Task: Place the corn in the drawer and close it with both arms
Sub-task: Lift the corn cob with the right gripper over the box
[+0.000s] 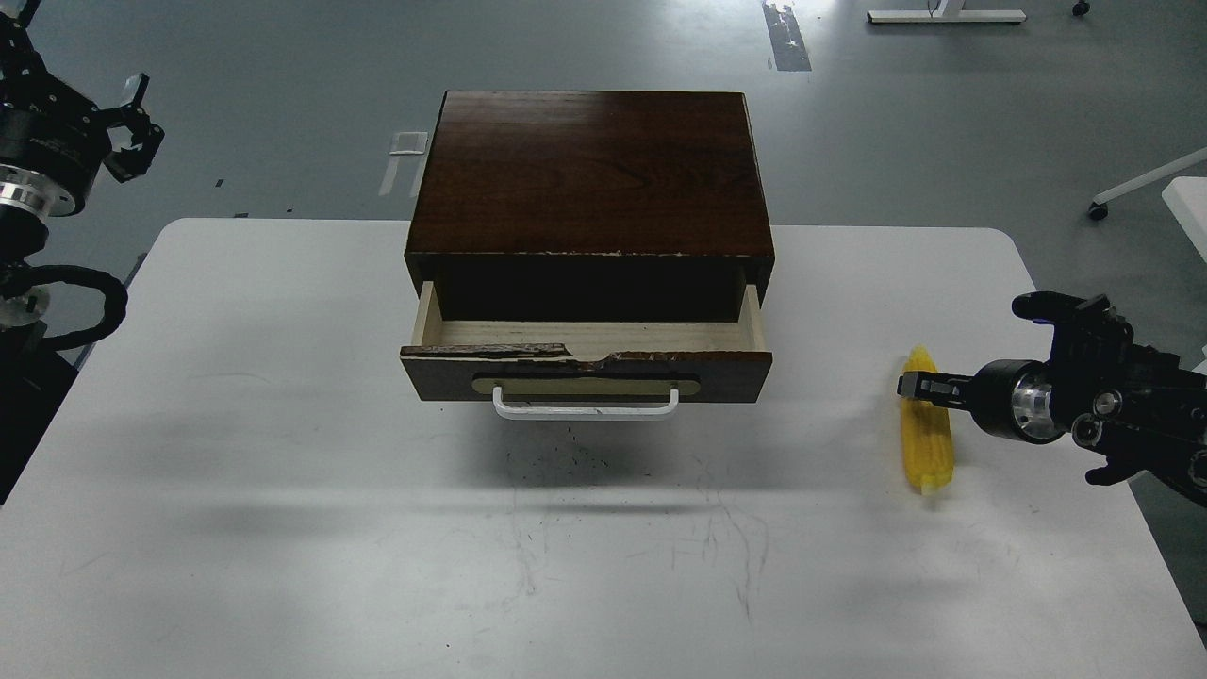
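Observation:
The corn [927,443] is a yellow cob lying on the white table [283,453] at the right, pale stub end toward me. My right gripper [919,387] reaches in from the right, and its thin dark end lies across the cob's far third. Its fingers cannot be told apart. The drawer [585,374] is pulled partly out of the dark brown cabinet [589,170], showing a pale, empty wood interior [585,333] and a white bar handle [585,407]. My left gripper [106,113] is raised at the far left, off the table, with its fingers spread and empty.
The cabinet stands at the table's back middle. The table edge runs close behind my right arm. Grey floor lies beyond, with white furniture legs [1146,179] at the far right.

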